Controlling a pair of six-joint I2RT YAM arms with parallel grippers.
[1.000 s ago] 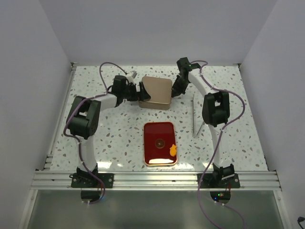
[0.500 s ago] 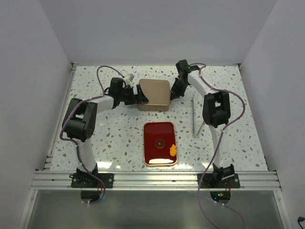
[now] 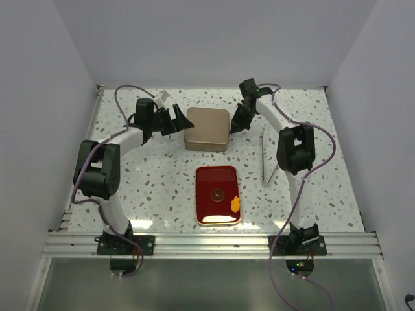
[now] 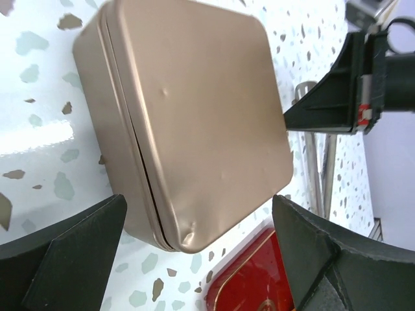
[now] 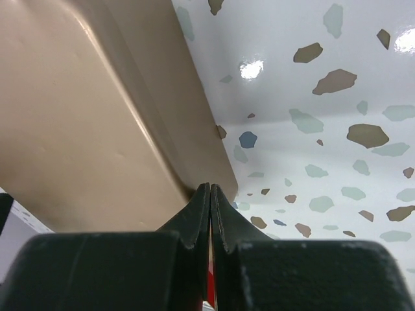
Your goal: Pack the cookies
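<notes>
A closed gold tin (image 3: 207,128) stands at the back of the table. My left gripper (image 3: 181,121) is open just left of the tin, which lies beyond its fingertips, not between them. In the left wrist view the tin (image 4: 194,110) fills the frame above the open gripper (image 4: 201,259). My right gripper (image 3: 236,123) is shut, its tips (image 5: 211,189) pressed against the tin's right side (image 5: 84,129). One irregular orange cookie (image 3: 235,204) lies on the red tray (image 3: 209,210). A small dark round mark at the tray's middle is too small to identify.
Metal tongs (image 3: 264,159) lie on the speckled table to the right of the tray, also seen as tongs (image 4: 318,168) in the left wrist view. The red tray's corner (image 4: 249,282) shows there too. Walls close in on three sides.
My left arm has drawn back to the left, away from the tin. The tin has shifted slightly left. The right gripper stays shut against the tin's right side.
</notes>
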